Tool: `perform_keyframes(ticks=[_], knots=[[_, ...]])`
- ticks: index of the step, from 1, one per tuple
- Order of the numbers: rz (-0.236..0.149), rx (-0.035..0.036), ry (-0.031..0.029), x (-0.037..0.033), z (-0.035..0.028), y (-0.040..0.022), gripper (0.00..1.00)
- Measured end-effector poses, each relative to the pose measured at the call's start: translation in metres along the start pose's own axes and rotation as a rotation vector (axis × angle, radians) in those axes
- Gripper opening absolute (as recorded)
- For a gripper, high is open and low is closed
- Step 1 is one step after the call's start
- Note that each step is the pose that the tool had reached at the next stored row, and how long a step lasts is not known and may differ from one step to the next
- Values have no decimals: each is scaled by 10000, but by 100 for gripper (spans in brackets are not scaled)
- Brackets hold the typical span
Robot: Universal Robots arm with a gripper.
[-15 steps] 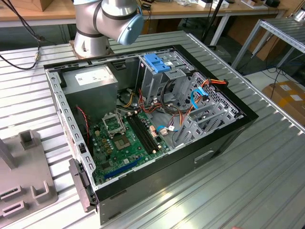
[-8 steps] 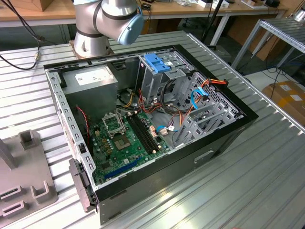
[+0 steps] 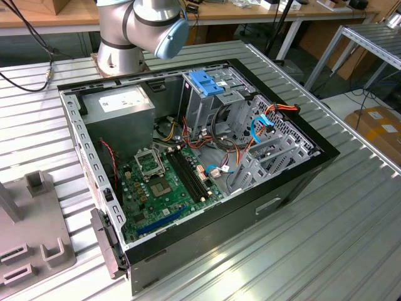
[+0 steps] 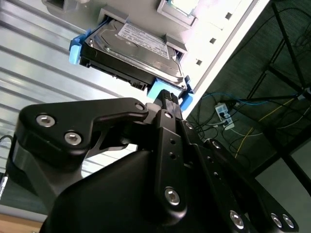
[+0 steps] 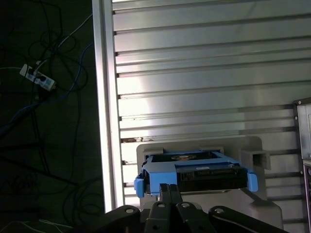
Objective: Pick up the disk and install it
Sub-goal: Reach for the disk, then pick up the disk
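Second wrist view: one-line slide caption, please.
Gripper at the blue carrier edge of the disk, which rests in a grey holder on the ribbed metal table.

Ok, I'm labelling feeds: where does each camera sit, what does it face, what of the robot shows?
Exterior view: off the arm, looking down into the open computer case; arm at top.
Second wrist view: on the wrist, facing the disk past the gripper.
First wrist view: likewise, facing the disk's edge and table.
Both wrist views share gripper and disk.

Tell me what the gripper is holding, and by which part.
Cannot be told. The gripper sits at the blue carrier edge of the disk, which lies on a grey holder; a grip is unconfirmed.
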State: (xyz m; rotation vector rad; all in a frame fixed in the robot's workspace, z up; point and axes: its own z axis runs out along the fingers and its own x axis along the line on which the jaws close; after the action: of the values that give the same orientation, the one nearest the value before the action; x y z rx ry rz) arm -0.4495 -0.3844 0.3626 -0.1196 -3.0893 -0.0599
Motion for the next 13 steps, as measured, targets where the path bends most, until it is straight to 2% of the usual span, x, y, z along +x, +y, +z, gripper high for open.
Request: perform_keyframes(ticks=[6,9,13], knots=[[1,35,-4,0,8,-1,11],[7,152,-12,-1,10,-1,11],[9,193,-15,0,11,-1,11]])
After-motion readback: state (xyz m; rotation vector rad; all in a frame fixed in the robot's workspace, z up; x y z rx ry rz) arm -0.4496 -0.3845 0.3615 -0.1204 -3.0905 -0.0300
